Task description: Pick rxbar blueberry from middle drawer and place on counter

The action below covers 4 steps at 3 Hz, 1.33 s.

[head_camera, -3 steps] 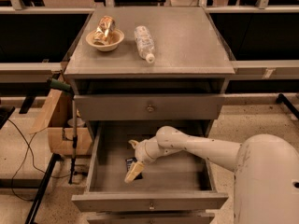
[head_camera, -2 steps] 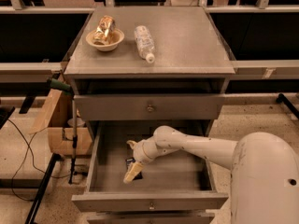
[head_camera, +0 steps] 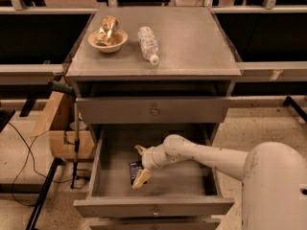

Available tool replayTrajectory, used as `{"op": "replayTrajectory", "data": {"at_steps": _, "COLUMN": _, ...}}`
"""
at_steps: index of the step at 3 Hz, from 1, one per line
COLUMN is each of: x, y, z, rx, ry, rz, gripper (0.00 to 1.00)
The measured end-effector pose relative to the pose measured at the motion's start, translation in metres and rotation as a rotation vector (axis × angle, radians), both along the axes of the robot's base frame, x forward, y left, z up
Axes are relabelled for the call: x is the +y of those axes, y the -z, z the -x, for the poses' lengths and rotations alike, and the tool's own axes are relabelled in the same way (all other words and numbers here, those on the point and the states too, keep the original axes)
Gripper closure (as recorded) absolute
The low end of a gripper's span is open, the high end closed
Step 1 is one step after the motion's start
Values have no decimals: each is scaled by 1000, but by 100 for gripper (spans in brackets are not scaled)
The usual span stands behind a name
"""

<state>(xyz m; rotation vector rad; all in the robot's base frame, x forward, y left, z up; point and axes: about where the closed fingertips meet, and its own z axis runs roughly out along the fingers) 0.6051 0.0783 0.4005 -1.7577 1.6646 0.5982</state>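
Note:
The middle drawer (head_camera: pixel 153 207) is pulled out, with its knob on the front panel. The rxbar blueberry (head_camera: pixel 135 170), a small dark wrapper, lies flat on the drawer floor left of centre. My gripper (head_camera: pixel 139 165) reaches down into the drawer from the right. Its pale fingertips (head_camera: pixel 141 178) are spread, one behind the bar and one in front of it. The gripper is open and low over the bar. The counter (head_camera: pixel 192 42) is the grey top of the cabinet.
A bowl with a crumpled snack bag (head_camera: pixel 108 36) and a clear plastic bottle (head_camera: pixel 148 44) lying on its side are on the counter's left half. The upper drawer (head_camera: pixel 153 110) is closed. A cardboard box (head_camera: pixel 62 133) and a pole stand left of the cabinet.
My gripper has shifted slightly right inside the drawer, over the bar. Nothing else has moved.

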Motion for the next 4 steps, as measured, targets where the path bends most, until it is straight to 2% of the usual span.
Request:
{"op": "replayTrajectory", "data": {"at_steps": 1, "x": -10, "y": 13, "z": -3, "rx": -44, "ry": 8, "rz": -5, "gripper": 0}}
{"op": "replayTrajectory", "data": {"at_steps": 2, "x": -10, "y": 29, "z": -10, "rx": -59, "ry": -2, "rz": -13, "gripper": 0}}
{"op": "replayTrajectory", "data": {"at_steps": 4, "x": -1, "y": 57, "z": -19, "rx": -36, "ry": -19, "rz": -16, "gripper": 0}}
